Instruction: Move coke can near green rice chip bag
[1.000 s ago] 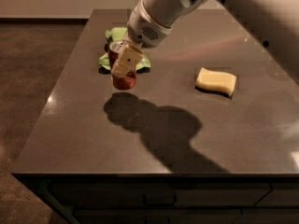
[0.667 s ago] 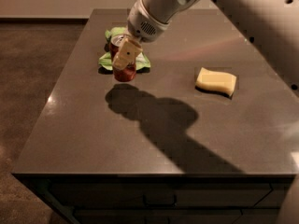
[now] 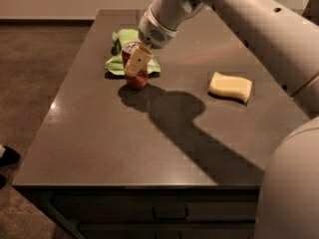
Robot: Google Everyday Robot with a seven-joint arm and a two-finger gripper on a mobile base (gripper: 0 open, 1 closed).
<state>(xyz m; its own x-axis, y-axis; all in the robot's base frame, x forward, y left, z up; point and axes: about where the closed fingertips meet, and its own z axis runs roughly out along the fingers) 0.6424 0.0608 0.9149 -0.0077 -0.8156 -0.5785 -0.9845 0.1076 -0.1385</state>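
The claw hangs over the far left part of the desk, opening around the coke can. One flat, tan finger pad lies across the near face of the can, and the other finger is hidden behind it. The can is a small red cylinder with a dull silver top rim showing just left of the pad. It stands roughly upright, its rounded lower edge at or just above the desk surface; which of the two cannot be told. Directly behind the can, and seemingly touching it, lies the green rice chip bag, a light green, crinkled, flattish packet with folded edges, spread wider than the can. The arm is smooth, off-white and tubular, and reaches in from the right with a ribbed, rounded wrist collar just above the claw. The desk is a dark grey-brown slab with a faintly speckled, semi-glossy top that carries a soft sheen and the arm's broad, dark shadow. Well apart to the right lies a pale yellow sponge, a soft rectangular block with wavy edges. Below the near edge of the desk, a drawer front with a slim handle shows. A dark shoe sits on the mottled brown floor at the left.
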